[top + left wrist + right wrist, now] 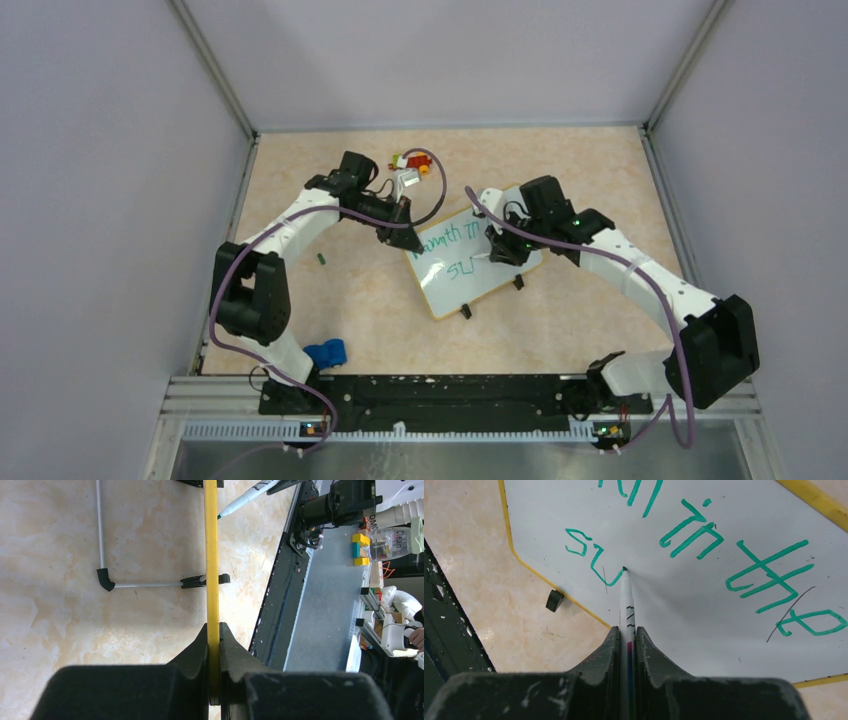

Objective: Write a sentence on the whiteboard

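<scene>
A: Since R gripper has the pen, how's that going to handle?

B: Light, thin, smooth barrel. Jaws are closed on it, tip end sticking out past them and touching the board at the end of the 2nd line. Prob twists in the grip if pushed hard, so light pressure imo.

A: And the board?

B: Stiff, thin, light, slick face. It'd skate w/o a hold. L gripper is clamped on its yellow rim, seen edge-on, at the far-left side. Rim's the right place to grab. Touching the face would smear the sentence: green, two lines, 2nd only begun.

A: Where's it sit?

B: Mid-table, bit right of centre, btwn the two grippers, turned at an angle, black feet on its near edge. Flat or propped, can't tell.

A: Surface?

B: Table is hard, smooth, marbled beige, so little friction for those feet, I'd guess. Near edge: black rail w/ the arm bases, blue thing just by the L base. Further out, small dark bit left of the board, apart from it. Far side: coloured bits beside the L wrist.

A: Room?

B: Plain pale walls on three sides, metal posts at the back corners. Tight-ish for elbows.
</scene>
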Controlling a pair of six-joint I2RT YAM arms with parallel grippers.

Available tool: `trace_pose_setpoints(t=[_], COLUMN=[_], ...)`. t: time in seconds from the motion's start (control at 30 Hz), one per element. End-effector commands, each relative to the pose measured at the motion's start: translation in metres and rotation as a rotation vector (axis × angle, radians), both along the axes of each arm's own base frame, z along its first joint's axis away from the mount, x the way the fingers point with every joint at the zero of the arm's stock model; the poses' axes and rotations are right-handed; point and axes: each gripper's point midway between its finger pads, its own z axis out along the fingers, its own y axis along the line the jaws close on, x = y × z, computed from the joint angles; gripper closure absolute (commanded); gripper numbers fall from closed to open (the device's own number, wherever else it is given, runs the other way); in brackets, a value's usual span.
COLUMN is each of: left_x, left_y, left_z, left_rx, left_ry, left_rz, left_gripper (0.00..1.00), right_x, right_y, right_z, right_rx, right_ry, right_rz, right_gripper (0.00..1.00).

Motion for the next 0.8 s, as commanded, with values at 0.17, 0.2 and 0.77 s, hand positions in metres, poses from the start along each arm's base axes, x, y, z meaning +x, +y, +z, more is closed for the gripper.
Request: trace_pose_setpoints(t=[0.17, 0.2, 0.77], left_x=[0.0, 0.0, 0.0], left_y=[-0.002, -0.002, -0.002], left_z=[0.004, 0.004, 0.004], left_rx=[-0.009, -0.009, -0.01], left_ry=[-0.029, -0.028, -0.026], left_rz=[-0.026, -0.027, -0.026], left_gripper=[1.0, 1.0, 1.0], right_x=[0.002, 0.0, 0.003], right_y=[-0.008, -0.01, -0.009], right_z=[-0.011, -0.015, 0.02], right_rx=[-0.025, -0.031, 0.017], right_ry=[-0.023, -0.016, -0.062], right_rz=[-0.004, -0.004, 0.001], right_gripper=[1.0, 1.0, 1.0])
